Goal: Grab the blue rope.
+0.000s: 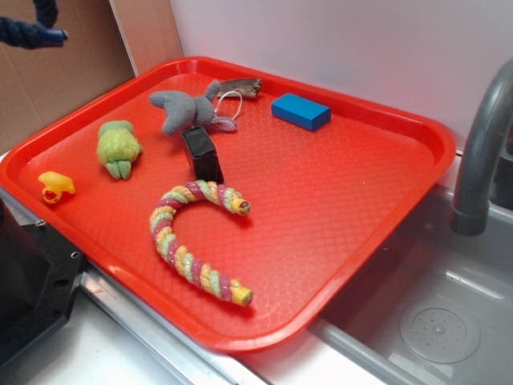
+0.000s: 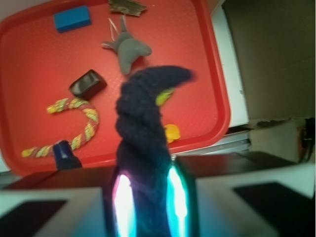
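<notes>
The blue rope (image 2: 145, 128), thick, dark navy and twisted, rises from between my fingers in the wrist view, and its tip curls to the right. My gripper (image 2: 148, 207) is shut on it, with lit pads pressing both sides. One capped end (image 2: 65, 155) hangs at the lower left. The rope is held high over the red tray (image 2: 217, 123). In the exterior view only a piece of the blue rope (image 1: 28, 30) shows at the top left corner, and the gripper is out of frame there.
On the tray (image 1: 337, 265) lie a pastel twisted rope (image 1: 188, 241), a black block (image 1: 202, 155), a grey plush toy (image 1: 186, 111), a green plush (image 1: 118, 147), a yellow toy (image 1: 56, 186), a bright blue block (image 1: 300, 111) and a brown piece (image 1: 240, 87). A sink faucet (image 1: 481, 152) stands at the right.
</notes>
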`<state>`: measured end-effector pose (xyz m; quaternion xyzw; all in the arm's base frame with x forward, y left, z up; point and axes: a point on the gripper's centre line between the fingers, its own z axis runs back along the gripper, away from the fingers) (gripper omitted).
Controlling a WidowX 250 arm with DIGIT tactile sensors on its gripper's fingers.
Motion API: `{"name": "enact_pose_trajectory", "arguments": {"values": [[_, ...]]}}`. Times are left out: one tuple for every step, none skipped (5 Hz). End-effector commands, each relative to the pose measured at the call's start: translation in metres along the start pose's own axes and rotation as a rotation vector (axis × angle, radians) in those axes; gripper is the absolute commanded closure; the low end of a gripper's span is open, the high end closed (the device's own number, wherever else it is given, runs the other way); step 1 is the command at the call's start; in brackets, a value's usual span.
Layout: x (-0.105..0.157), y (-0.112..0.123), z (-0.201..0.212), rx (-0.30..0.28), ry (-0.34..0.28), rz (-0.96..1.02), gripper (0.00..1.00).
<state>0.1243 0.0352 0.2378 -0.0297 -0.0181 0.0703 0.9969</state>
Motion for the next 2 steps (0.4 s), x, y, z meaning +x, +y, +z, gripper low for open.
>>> {"name": "enact_pose_trajectory", "arguments": {"values": [[0.0459,-0.0450,-0.0002,0.023,-0.028,-0.128,1.00],[0.0538,-0.0451,-0.0062,0.023,-0.019,-0.120,1.00]]}}
